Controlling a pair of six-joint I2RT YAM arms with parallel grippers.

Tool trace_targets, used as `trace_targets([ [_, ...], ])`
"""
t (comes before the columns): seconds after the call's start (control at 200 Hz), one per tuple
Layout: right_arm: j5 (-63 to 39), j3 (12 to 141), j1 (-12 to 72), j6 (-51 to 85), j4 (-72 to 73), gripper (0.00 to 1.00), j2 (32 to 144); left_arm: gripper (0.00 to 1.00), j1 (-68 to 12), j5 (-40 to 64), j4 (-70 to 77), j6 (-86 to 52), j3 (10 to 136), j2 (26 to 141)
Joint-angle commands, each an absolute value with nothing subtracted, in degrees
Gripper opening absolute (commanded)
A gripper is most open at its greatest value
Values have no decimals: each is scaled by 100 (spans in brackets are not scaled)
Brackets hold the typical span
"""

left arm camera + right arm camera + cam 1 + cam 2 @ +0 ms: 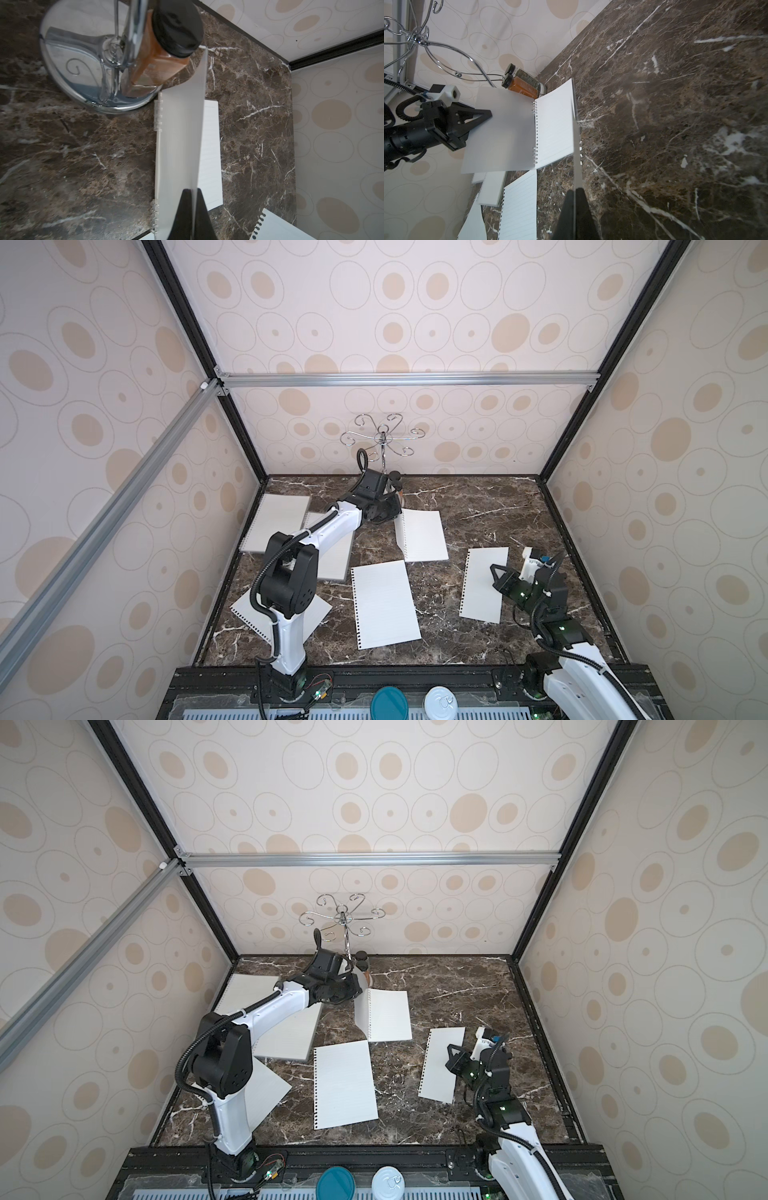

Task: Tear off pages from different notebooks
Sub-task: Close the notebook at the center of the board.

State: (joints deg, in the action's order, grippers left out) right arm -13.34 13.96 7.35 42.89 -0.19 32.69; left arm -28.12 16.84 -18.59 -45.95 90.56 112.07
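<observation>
The left gripper [192, 190] is clamped on the raised translucent cover [182, 135] of the open notebook [424, 539], at the rear centre of the tabletop [519, 510]. The right gripper [574, 190] pinches a loose page [478, 597] at the right side. A second page [384, 605] lies flat at front centre.

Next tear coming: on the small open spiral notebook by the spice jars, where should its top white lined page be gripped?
Take the top lined page at its free long edge, opposite the wire coil, coming from the side of the right gripper. The left gripper holds the translucent grey cover up, so that flat edge looks exposed.
</observation>
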Motion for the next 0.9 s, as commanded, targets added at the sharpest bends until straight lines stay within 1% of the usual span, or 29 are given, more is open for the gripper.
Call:
trace_targets([
  [0.0, -1740, 1452, 703, 4529, -625, 0, 3129, 0, -3195, 1802, -1745, -4844, 9268, 11589],
  [0.15, -2056, 1341, 703, 4641, -511, 0, 3155, 0, -3646, 1611, -1378, -5128, 9654, 12017],
  [0.185, -2057, 1336, 703, 4622, -533, 0, 3147, 2, -3708, 1553, -1324, -5165, 9756, 12146],
  [0.405, -2126, 1376, 673, 4570, -754, 0, 3155, 0, -3801, 1448, -1312, -5305, 10714, 13117],
  [0.495, -2194, 1354, 639, 4635, -795, 0, 3220, 5, -3823, 1467, -1147, -5372, 10962, 13361],
  [0.515, -2214, 1346, 633, 4650, -807, 0, 3237, 7, -3826, 1477, -1143, -5377, 11030, 13410],
  [0.56, -2213, 1366, 633, 4636, -901, 0, 3273, 16, -3836, 1489, -1143, -5371, 11184, 13514],
  [0.61, -2151, 1409, 620, 4596, -1073, 0, 3296, 31, -3849, 1466, -1159, -5329, 11323, 13580],
  [0.69, -2013, 1488, 602, 4503, -1437, 0, 3234, 49, -3854, 1397, -1163, -5215, 11421, 13563],
  [0.765, -1936, 1511, 590, 4453, -1711, 0, 3041, 58, -3867, 1351, -1124, -5091, 11372, 13426],
  [0.82, -1868, 1503, 589, 4456, -1907, 0, 2843, 66, -3908, 1329, -1044, -4975, 11269, 13269],
  [0.895, -1852, 1486, 589, 4448, -2074, 0, 2612, 70, -4024, 1206, -1048, -4795, 11199, 13055],
])
